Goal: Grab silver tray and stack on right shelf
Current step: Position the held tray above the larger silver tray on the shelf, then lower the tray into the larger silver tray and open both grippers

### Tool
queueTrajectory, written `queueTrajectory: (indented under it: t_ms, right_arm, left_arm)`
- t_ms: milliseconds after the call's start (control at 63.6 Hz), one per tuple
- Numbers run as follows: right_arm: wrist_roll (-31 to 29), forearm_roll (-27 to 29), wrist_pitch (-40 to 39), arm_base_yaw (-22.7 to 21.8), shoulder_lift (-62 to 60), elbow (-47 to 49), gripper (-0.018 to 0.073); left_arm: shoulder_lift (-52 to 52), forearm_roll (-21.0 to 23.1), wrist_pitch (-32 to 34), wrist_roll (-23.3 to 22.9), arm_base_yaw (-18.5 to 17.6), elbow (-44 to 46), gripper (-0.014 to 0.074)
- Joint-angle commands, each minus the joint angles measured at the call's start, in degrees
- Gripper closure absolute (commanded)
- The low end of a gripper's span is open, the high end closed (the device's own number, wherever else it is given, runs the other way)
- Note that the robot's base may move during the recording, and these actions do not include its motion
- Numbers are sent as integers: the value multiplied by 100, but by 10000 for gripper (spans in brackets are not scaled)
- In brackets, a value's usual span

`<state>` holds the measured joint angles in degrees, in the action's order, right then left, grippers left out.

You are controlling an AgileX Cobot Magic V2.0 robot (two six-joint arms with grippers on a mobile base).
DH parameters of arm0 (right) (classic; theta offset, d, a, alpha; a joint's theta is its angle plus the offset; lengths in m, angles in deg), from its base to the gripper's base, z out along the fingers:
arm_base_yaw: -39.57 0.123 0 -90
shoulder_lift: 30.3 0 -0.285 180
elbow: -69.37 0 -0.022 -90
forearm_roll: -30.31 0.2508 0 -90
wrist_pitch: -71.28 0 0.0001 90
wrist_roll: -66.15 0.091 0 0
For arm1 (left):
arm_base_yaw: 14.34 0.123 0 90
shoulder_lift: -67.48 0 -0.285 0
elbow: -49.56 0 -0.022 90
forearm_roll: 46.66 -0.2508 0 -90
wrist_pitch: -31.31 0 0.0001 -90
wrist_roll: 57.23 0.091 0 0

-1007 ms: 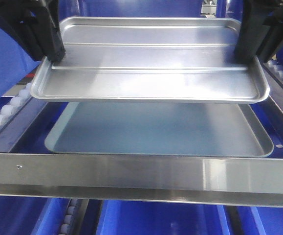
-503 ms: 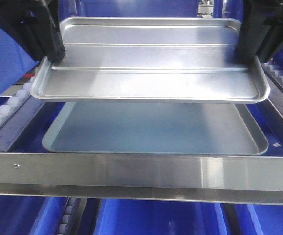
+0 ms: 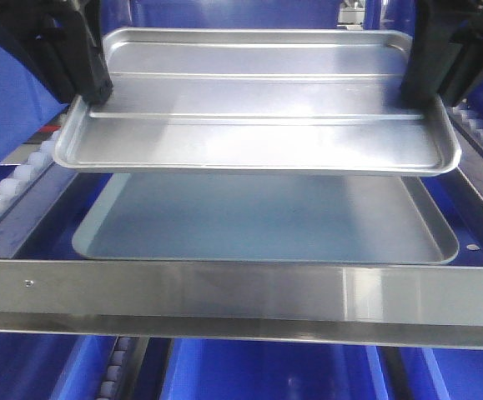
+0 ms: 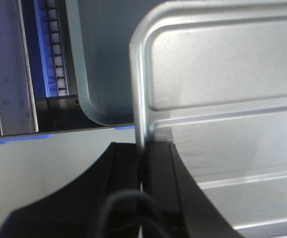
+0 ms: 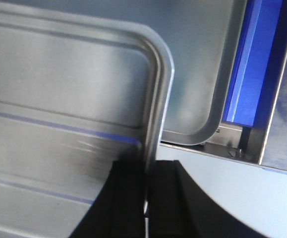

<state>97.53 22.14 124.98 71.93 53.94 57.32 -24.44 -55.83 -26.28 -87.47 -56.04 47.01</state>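
Note:
The silver tray (image 3: 258, 125), shiny with two raised ribs, hangs level above the right shelf (image 3: 241, 296), a sloping roller rack with a broad shiny front bar. My left gripper (image 3: 91, 90) is shut on the tray's left rim (image 4: 139, 124), and my right gripper (image 3: 418, 90) is shut on its right rim (image 5: 155, 124). In both wrist views the black jaws pinch the thin rim edge. Below the held tray lies a larger, duller smooth-floored tray (image 3: 266, 221) on the rack.
Rails of small white wheels (image 3: 12, 183) run along both sides of the rack (image 3: 479, 125). Blue bins (image 3: 266, 371) sit below the front bar. Blue surfaces stand at the far left and behind the tray.
The held tray has stayed still over the last second; the duller tray and front bar appear nearly unchanged in view. Both grips are unchanged.

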Motion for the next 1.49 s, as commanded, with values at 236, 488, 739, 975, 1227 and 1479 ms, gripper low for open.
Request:
queueTrajectory:
  t_ms: [236,488,739,975,1227,1479]
  right_arm:
    - [-114,-57,-636,14,-181,250,503]
    - [-289,-57,-655,14,-164,519,503]
    - [-289,-205,-540,-290,309,1133,503]
    - [-411,-199,-510,-794,1153,1261,503]
    - [-529,-205,-810,-889,1941,1261,503]
    - [-529,-205,-916,-889,2182,1263,497]
  left_arm:
    - [213,34,335,136,-84,182,689]
    - [185,-207,1010,212,40,367,689]
    - [-419,-207,999,340,404,961,689]
    - [-1293,-320,1167,346,441,1228,689]
    - [-2026,-533,1364,346,464,1228,689]
    - [-2289,-334,1409,385,679,1228,687]
